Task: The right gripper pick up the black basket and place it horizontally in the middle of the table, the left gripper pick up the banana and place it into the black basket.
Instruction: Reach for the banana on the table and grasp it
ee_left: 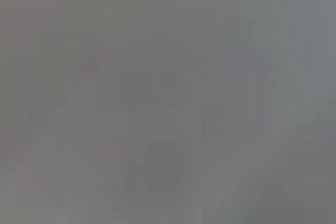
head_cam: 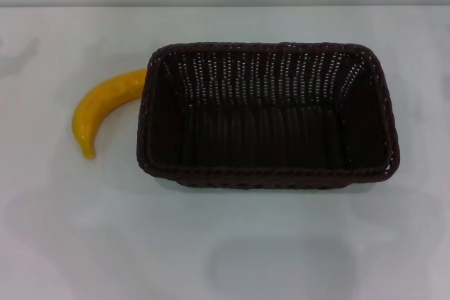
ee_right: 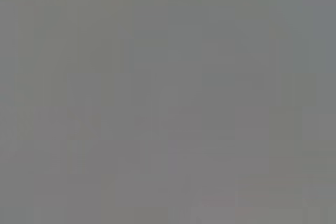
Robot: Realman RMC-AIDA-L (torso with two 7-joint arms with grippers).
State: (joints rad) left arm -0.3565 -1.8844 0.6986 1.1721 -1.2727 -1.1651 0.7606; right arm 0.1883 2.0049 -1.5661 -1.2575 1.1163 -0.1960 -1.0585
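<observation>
At the left of the head view, the banana is lying flat on the white bench, its curve opening toward the right, its upper end being hidden behind or pressed against the left rim of the black basket, and its lower tip pointing toward the near edge. The banana is being left outside the basket, so the placing step is judged not yet done. Further right, the basket is sitting upright near the middle of the bench, long side running across the view, nothing being seen inside it; this orientation is judged to suit the horizontal placement asked for. Neither end effector is being shown in any view, so whether either is spread or pressed together cannot be told.
</observation>
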